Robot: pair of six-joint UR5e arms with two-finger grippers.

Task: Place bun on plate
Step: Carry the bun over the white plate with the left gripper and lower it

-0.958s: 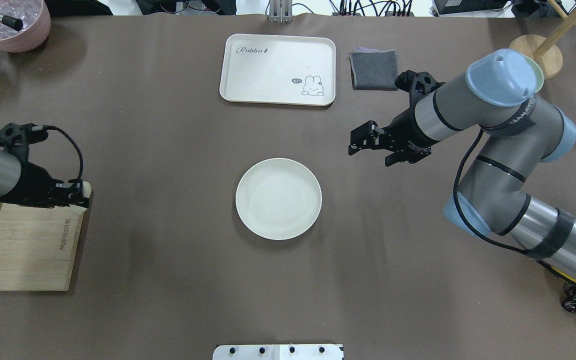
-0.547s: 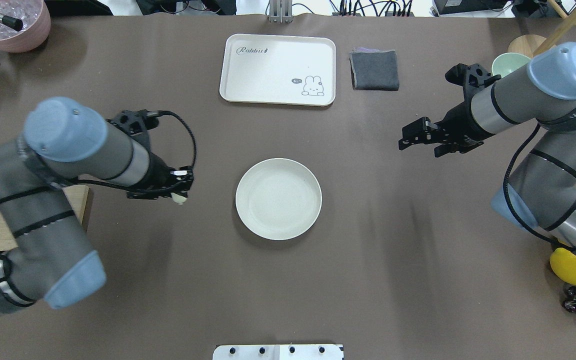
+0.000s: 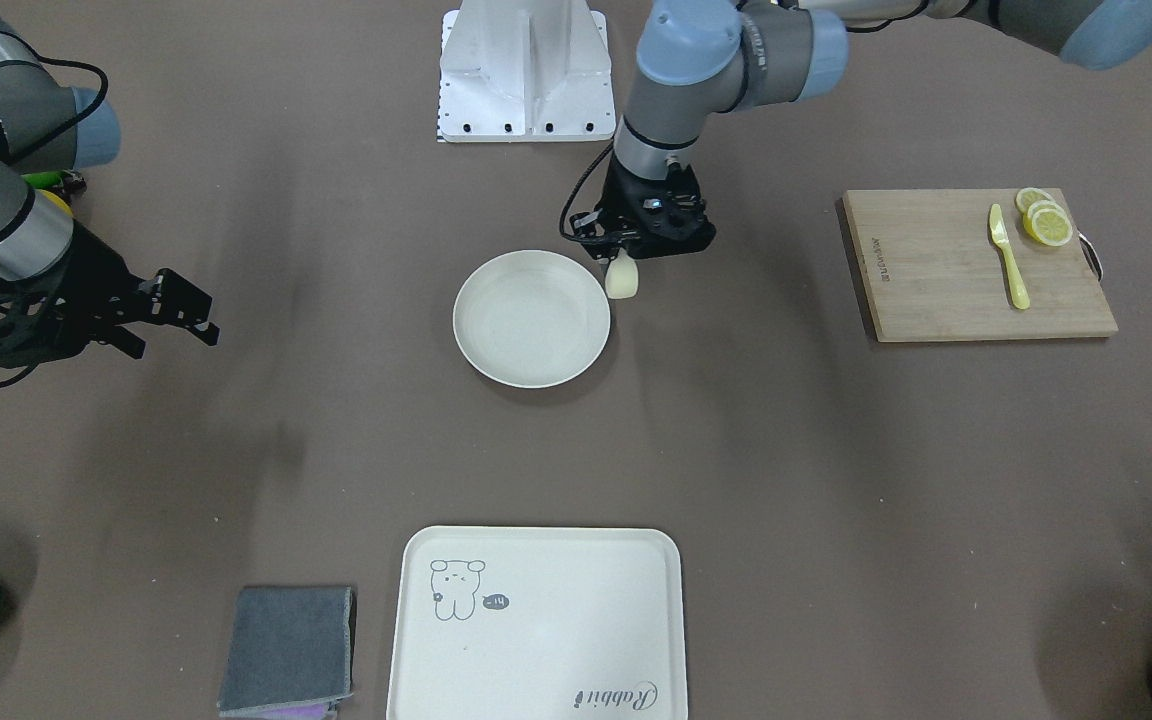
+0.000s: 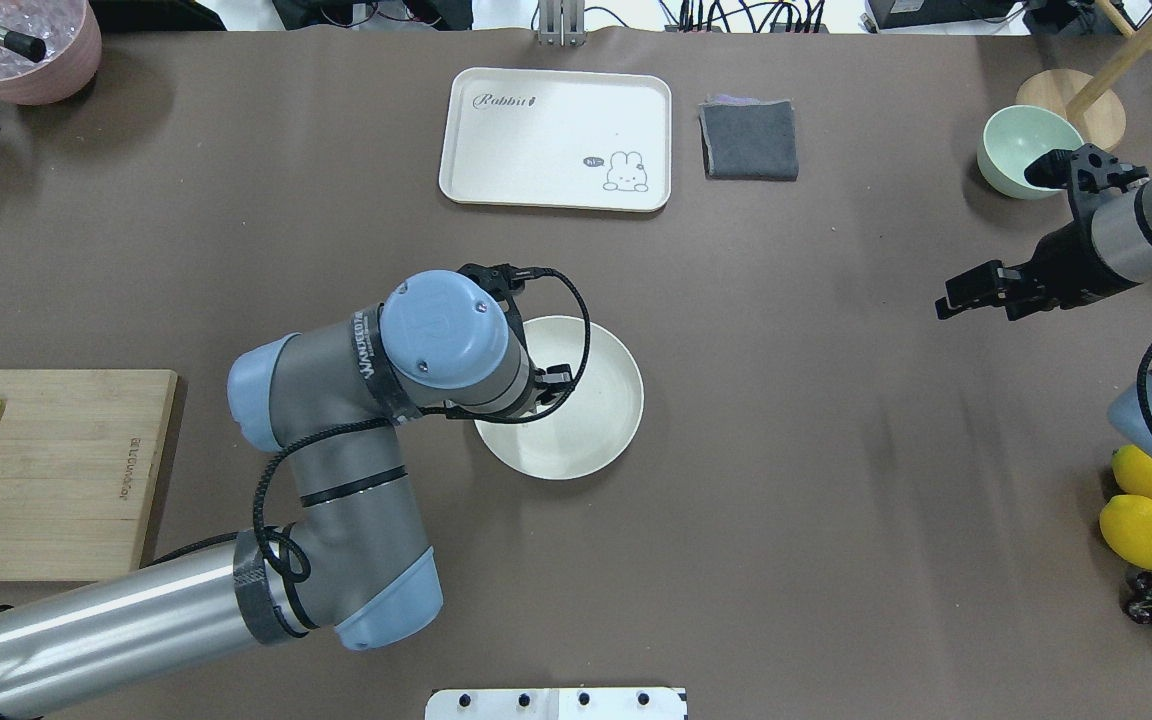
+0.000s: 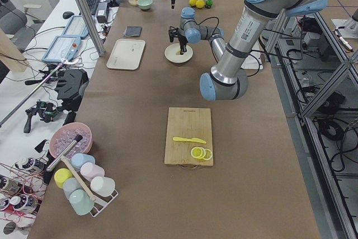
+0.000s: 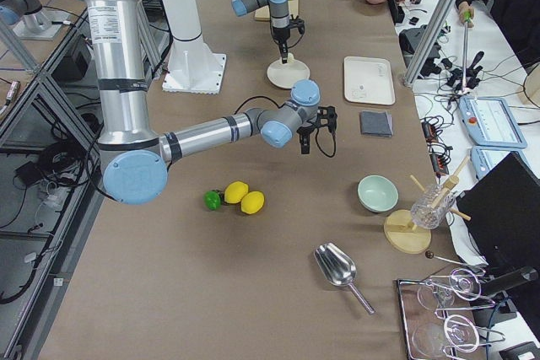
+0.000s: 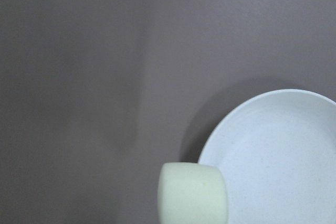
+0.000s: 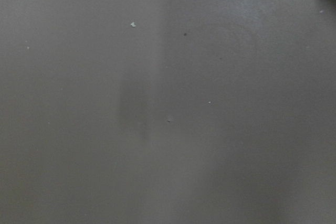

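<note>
The bun [image 3: 622, 278] is a small pale cream lump hanging from my left gripper [image 3: 625, 258], which is shut on it. It hovers just over the plate's [image 3: 526, 335] rim on the cutting-board side. The left wrist view shows the bun [image 7: 193, 192] at the bottom, overlapping the plate's edge [image 7: 273, 156]. From overhead my left arm covers the bun and part of the plate [image 4: 586, 430]. My right gripper [image 4: 973, 312] is open and holds nothing, far off near the green bowl, and also shows as the left-hand gripper in the front view.
A cream tray [image 4: 556, 140] with a rabbit drawing and a grey folded cloth [image 4: 748, 140] lie beyond the plate. A wooden cutting board [image 3: 946, 270] holds a yellow knife [image 3: 1008, 258] and lemon slices [image 3: 1044, 222]. A green bowl [image 4: 1016, 150] and lemons [image 4: 1144, 530] sit by the right arm.
My left arm swung from the cutting board across to the plate, carrying the bun. My right arm pulled back from near the plate toward the table's right edge.
</note>
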